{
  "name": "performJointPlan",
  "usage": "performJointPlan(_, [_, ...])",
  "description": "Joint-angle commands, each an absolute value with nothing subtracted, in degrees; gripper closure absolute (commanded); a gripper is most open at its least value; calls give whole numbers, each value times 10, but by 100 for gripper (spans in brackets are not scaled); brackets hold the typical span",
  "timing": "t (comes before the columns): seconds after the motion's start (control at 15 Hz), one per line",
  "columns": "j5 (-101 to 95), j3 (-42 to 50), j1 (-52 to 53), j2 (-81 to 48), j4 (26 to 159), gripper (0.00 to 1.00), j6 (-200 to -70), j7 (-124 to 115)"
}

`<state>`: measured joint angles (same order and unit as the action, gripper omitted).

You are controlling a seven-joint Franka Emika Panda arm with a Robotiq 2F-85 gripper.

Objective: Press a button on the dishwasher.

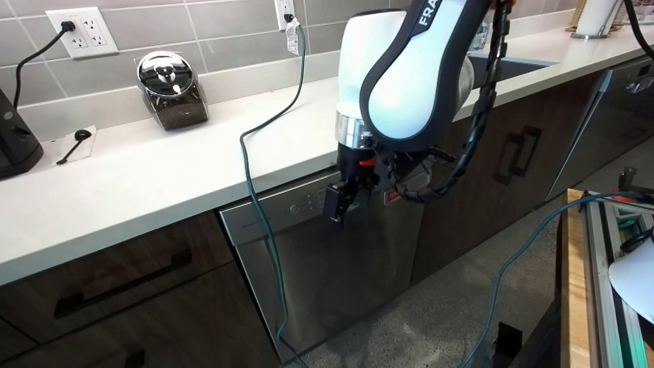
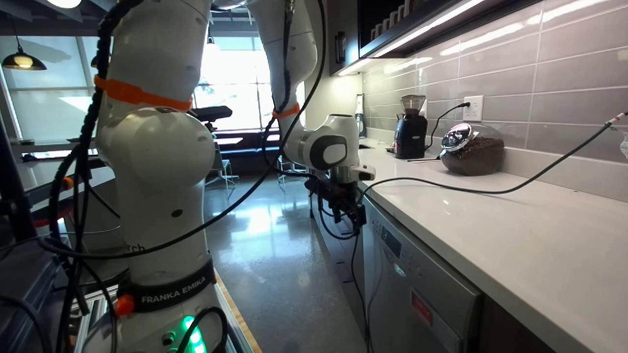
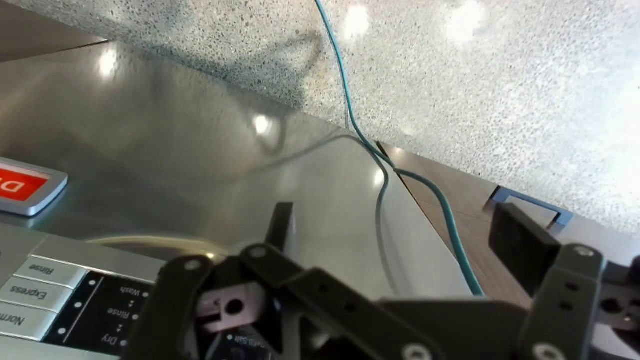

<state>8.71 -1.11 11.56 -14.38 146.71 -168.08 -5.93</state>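
Silver rectangular buttons (image 3: 40,292): lower left in my wrist view, on the brushed stainless-steel dishwasher (image 3: 190,160).
Long grey control strip (image 3: 105,262): runs parallel to the white countertop (image 1: 204,153).
Black two-fingered claw (image 3: 402,234): right of the buttons, jaws apart, gripping nothing.
Press: leftward along the strip, I judge.

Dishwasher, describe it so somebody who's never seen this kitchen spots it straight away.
Start at the long white counter along the gray tiled wall. Right beneath its front edge is the dishwasher, set between dark wood drawers and dark wood doors. Its wide brushed-metal front with a red badge sets it apart from the wood on both sides.
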Motion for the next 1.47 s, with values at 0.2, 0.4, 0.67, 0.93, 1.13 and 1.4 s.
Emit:
performJointPlan(0.2, [17, -16, 112, -63, 1473, 0, -1581, -117])
performJointPlan(0.4, [-37, -13, 113, -26, 1479, 0, -1553, -160])
performJointPlan(0.67, [-103, -25, 103, 24, 1491, 0, -1532, -213])
performJointPlan(0.93, [-133, -48, 83, 78, 1508, 0, -1526, -259])
performJointPlan(1.13, [-132, -67, 67, 114, 1522, 0, -1529, -268])
performJointPlan(1.4, [-107, -80, 52, 106, 1510, 0, -1541, -240])
